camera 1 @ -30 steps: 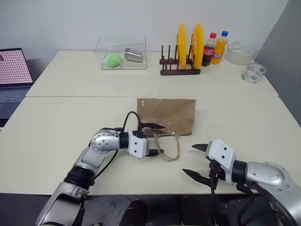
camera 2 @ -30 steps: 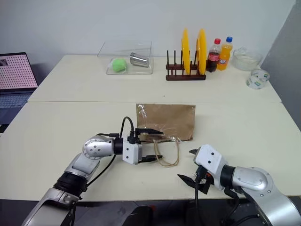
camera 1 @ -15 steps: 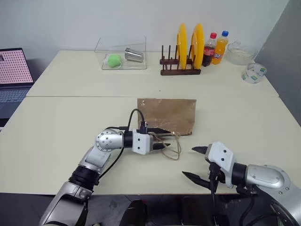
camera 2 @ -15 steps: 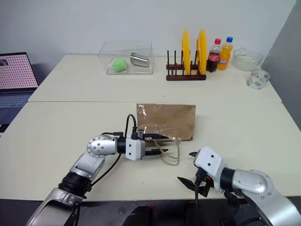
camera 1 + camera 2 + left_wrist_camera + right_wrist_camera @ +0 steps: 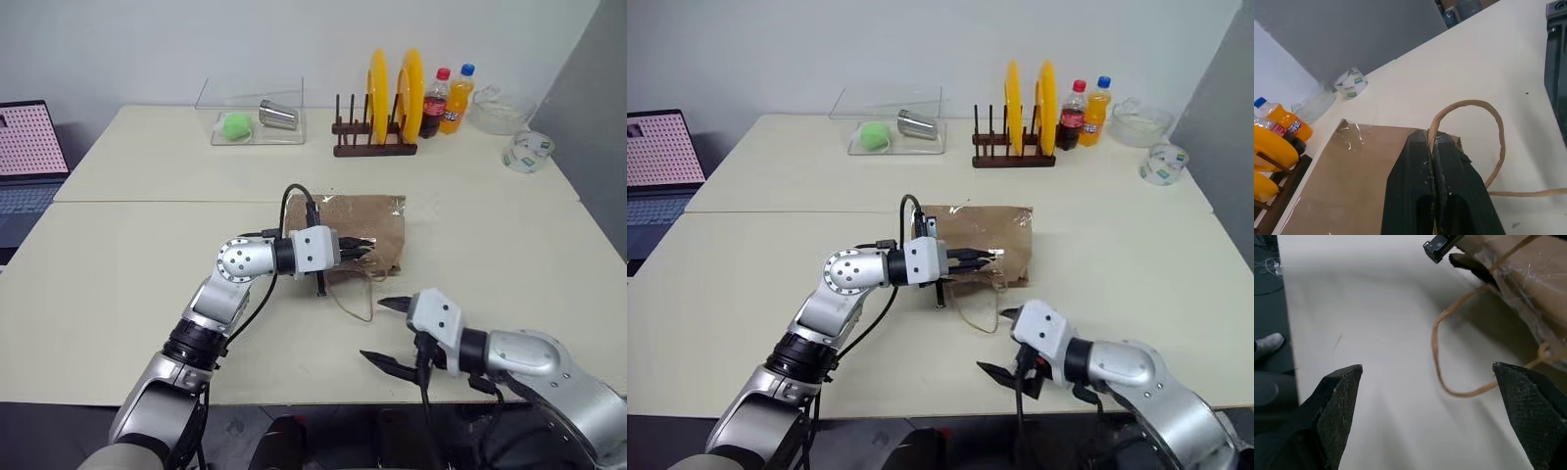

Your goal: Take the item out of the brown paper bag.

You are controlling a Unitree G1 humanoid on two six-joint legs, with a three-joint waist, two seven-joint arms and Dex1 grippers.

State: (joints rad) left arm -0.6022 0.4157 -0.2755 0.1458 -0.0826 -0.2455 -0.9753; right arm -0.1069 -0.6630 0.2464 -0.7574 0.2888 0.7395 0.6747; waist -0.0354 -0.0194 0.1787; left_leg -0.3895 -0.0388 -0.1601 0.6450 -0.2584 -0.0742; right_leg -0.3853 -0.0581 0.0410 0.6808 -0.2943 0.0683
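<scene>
The brown paper bag point(image 5: 377, 220) lies in the middle of the table, and its near edge is raised off the surface. My left gripper point(image 5: 370, 252) is shut on one tan cord handle point(image 5: 1496, 127) right at that edge, pointing level toward the right. The other handle loop point(image 5: 358, 299) hangs down onto the table. My right gripper point(image 5: 371, 328) hovers open just in front of the bag, a little right of the loop, holding nothing. In the right wrist view the loop point(image 5: 1436, 347) and the bag point(image 5: 1528, 279) lie ahead of its spread fingers. The item is hidden.
At the back stand a clear box point(image 5: 251, 117) holding a green ball and a steel cup, a rack with yellow plates point(image 5: 392, 98), two bottles point(image 5: 448, 100), a glass bowl point(image 5: 502, 110) and a tape roll point(image 5: 529, 151). A laptop point(image 5: 27, 162) sits at far left.
My left gripper rose and moved right, then shut on the bag's handle. My right gripper drifted left toward the bag, still open.
</scene>
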